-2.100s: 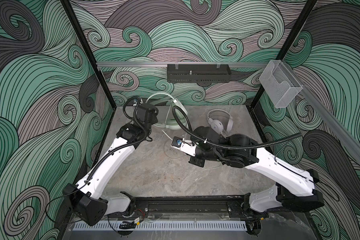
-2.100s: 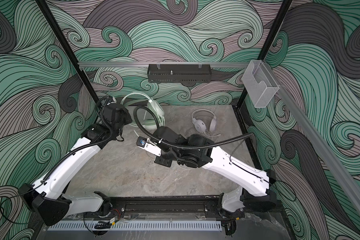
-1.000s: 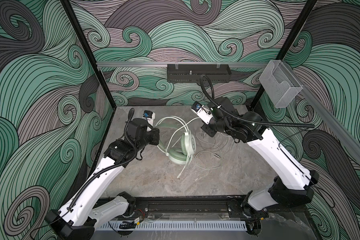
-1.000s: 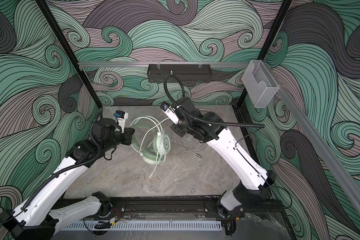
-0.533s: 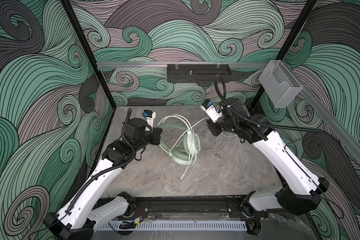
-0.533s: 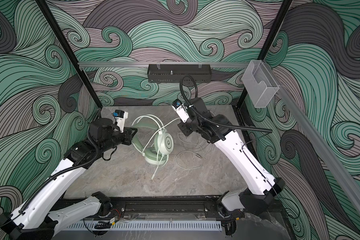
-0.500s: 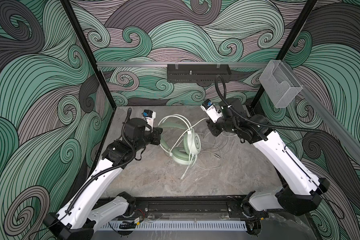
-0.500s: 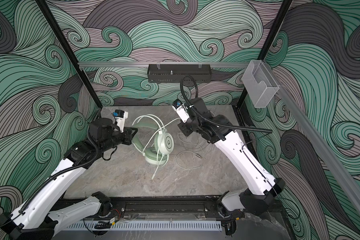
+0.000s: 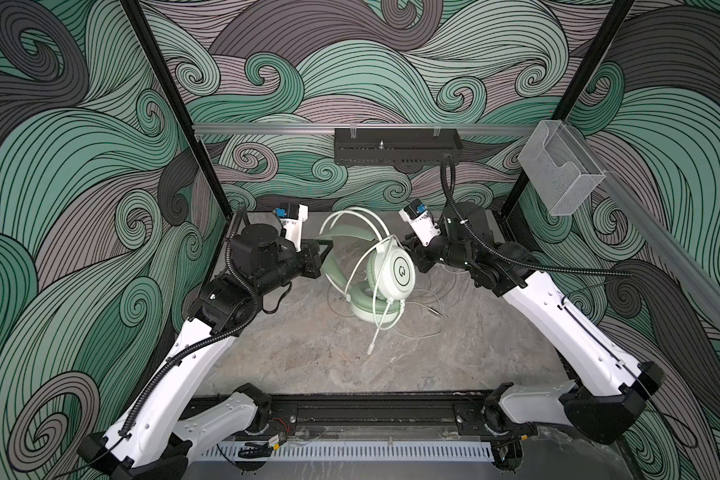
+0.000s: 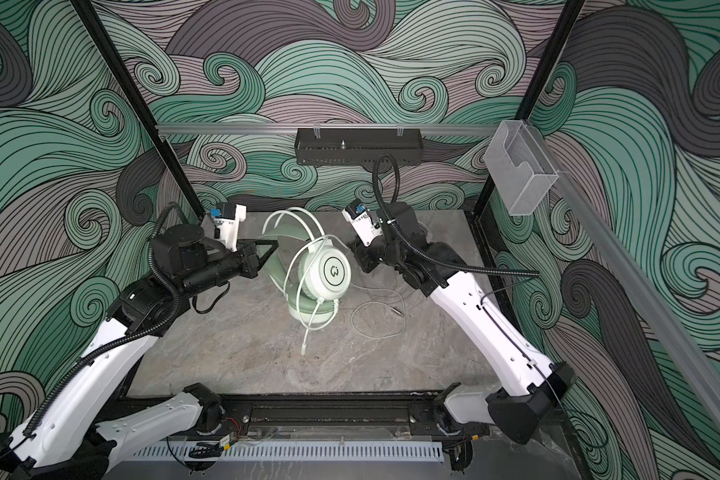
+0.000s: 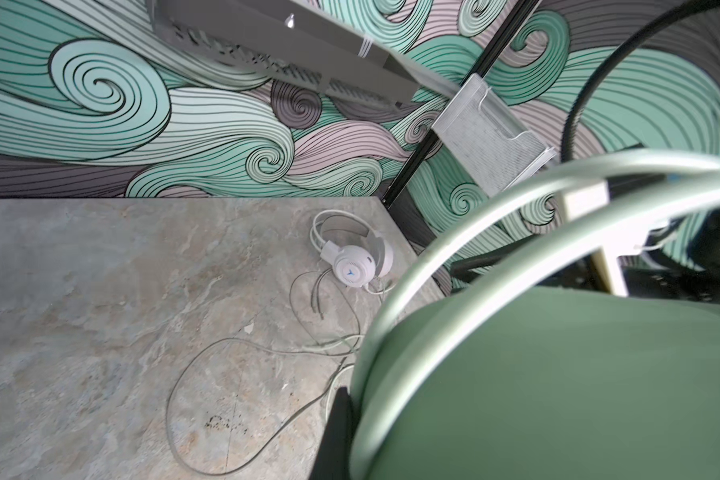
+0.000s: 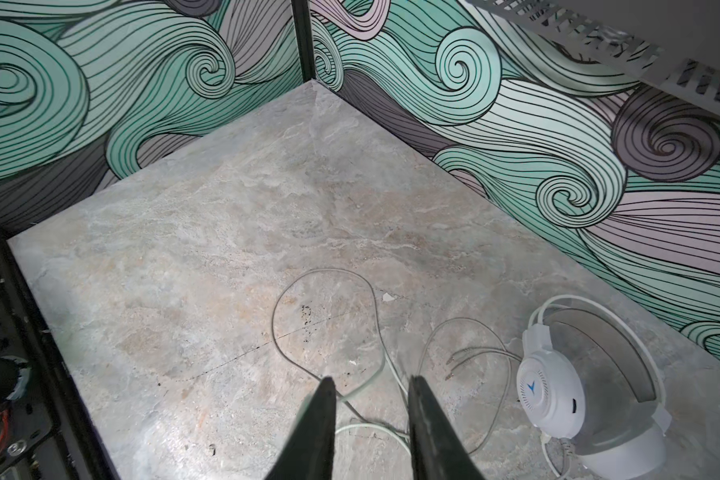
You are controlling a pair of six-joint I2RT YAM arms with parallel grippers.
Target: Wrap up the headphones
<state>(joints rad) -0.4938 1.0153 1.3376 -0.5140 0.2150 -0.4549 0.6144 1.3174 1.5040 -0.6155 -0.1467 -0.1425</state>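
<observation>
The pale mint green headphones (image 9: 393, 272) (image 10: 329, 270) hang upright over the table's middle in both top views. My left gripper (image 9: 323, 249) (image 10: 267, 248) (image 11: 352, 399) is shut on their padded band (image 11: 558, 374). Their cable is looped over the earcup, and the white end (image 9: 373, 345) dangles below. My right gripper (image 9: 411, 259) (image 10: 358, 257) (image 12: 368, 380) stands open just right of the earcup, with a slack mint cable (image 12: 364, 388) crossing the gap between its fingers. The white headphones (image 11: 356, 266) (image 12: 558, 399) with the blue mark lie in the back right corner, hidden under the right arm in both top views.
Thin cables (image 9: 425, 328) (image 12: 325, 274) lie in loose loops on the stone tabletop (image 9: 308, 357), with a jack (image 9: 433, 309) to the right of the mint set. A black rack (image 9: 395, 151) and a clear holder (image 9: 562, 174) hang on the walls.
My right gripper has opened and let the mint cable go slack, after swinging toward the back and slightly right. The left gripper has held its grip and shifted the mint headphones slightly right.
</observation>
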